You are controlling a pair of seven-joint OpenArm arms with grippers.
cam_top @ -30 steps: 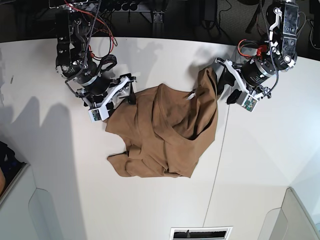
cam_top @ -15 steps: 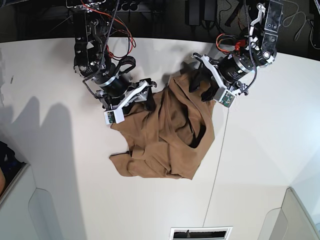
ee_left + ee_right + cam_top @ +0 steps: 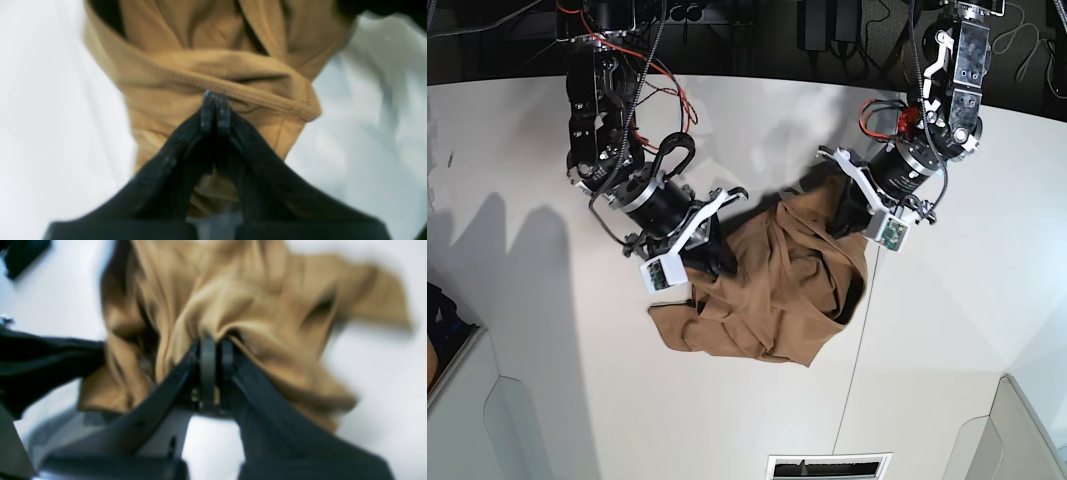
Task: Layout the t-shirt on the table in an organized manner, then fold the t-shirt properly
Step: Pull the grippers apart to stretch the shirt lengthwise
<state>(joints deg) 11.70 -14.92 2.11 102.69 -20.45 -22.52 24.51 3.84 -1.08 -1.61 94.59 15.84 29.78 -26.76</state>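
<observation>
Now | both end effectors, left and right, clamped on t-shirt (earlier spread)

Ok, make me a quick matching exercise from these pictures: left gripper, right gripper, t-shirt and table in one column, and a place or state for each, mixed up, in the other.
Column one:
1. left gripper
2. right gripper
3. t-shirt
4. table

Column two:
A. bunched up in a heap
B. white, with thin dark seams
C. shut, by the ribbed collar band
D. shut on a cloth fold, on the base view's left

Pairs: 1-C, 2-D, 3-A, 4-B
</observation>
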